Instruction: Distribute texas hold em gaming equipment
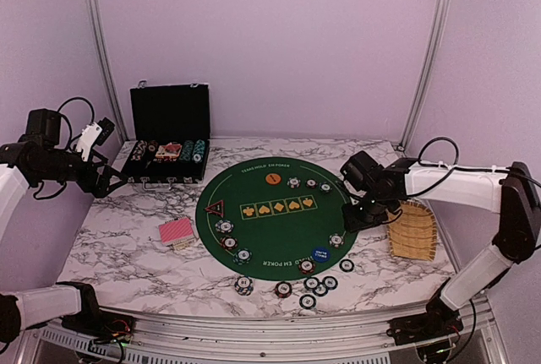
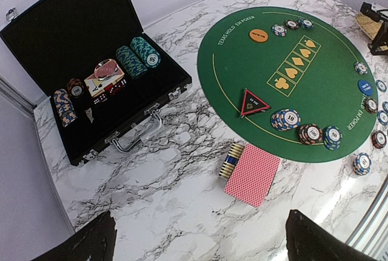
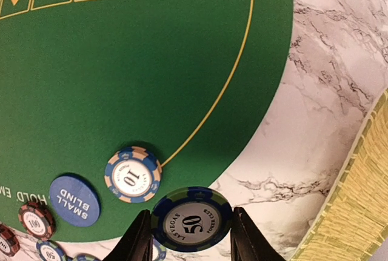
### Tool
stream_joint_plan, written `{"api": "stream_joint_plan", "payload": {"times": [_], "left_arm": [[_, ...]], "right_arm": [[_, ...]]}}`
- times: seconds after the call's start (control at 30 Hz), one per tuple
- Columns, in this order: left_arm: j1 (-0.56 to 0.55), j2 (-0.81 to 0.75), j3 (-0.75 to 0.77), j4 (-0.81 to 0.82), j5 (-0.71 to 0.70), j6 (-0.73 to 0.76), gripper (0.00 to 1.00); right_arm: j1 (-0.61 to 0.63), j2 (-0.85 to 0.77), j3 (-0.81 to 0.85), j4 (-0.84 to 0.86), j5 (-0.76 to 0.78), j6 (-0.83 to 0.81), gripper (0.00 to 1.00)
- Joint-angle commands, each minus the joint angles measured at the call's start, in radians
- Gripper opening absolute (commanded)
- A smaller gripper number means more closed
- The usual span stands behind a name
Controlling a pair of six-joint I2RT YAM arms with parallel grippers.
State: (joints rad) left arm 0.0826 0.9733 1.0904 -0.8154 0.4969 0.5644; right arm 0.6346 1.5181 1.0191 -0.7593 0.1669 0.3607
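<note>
My right gripper [image 3: 191, 234] is shut on the edges of a blue-and-green "50" poker chip [image 3: 191, 218], held just above the right rim of the round green mat [image 1: 275, 212]. A blue "10" chip [image 3: 133, 175] and the blue small-blind marker [image 3: 74, 199] lie on the felt just beyond it. My left gripper [image 2: 203, 243] hangs open and empty over the marble at the left. Ahead of it lie red-backed cards [image 2: 253, 175] beside a short row of chips [image 2: 230, 160]. The triangular marker [image 2: 254, 102] and orange marker [image 2: 259, 34] rest on the mat.
The open black chip case [image 1: 167, 149] holds chip stacks at the back left. A woven basket [image 1: 412, 230] lies at the right of the mat. Several loose chips [image 1: 313, 286] sit on the marble near the front edge, and more chip piles [image 2: 309, 132] lie on the mat's left side.
</note>
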Motion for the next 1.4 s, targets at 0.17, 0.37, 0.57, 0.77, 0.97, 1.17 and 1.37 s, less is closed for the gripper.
{"api": "stream_joint_plan", "payload": {"times": [0.17, 0.37, 0.57, 0.77, 0.97, 1.17, 1.37], "left_arm": [[0.004, -0.015, -0.007, -0.027, 0.015, -0.003, 0.99], [0.004, -0.010, -0.004, -0.027, 0.014, 0.000, 0.99], [0.004, -0.009, -0.001, -0.028, 0.009, 0.003, 0.99], [0.003, -0.010, -0.003, -0.028, 0.011, 0.003, 0.99], [0.004, -0.008, 0.002, -0.028, 0.012, 0.005, 0.99], [0.004, -0.001, 0.005, -0.028, 0.023, 0.003, 0.99], [0.003, 0.002, 0.011, -0.028, 0.025, 0.001, 0.99]], "right_arm": [[-0.069, 0.106, 0.028, 0.109, -0.021, -0.064, 0.35], [-0.077, 0.163, 0.030, 0.147, -0.041, -0.073, 0.35], [-0.088, 0.198, 0.033, 0.153, -0.031, -0.081, 0.47], [-0.093, 0.180, 0.047, 0.129, -0.029, -0.082, 0.57], [-0.084, 0.036, 0.015, 0.077, -0.045, -0.051, 0.63], [-0.002, -0.151, -0.097, 0.001, -0.068, 0.015, 0.70], [0.118, -0.204, -0.147, -0.048, -0.115, 0.064, 0.74]]}}
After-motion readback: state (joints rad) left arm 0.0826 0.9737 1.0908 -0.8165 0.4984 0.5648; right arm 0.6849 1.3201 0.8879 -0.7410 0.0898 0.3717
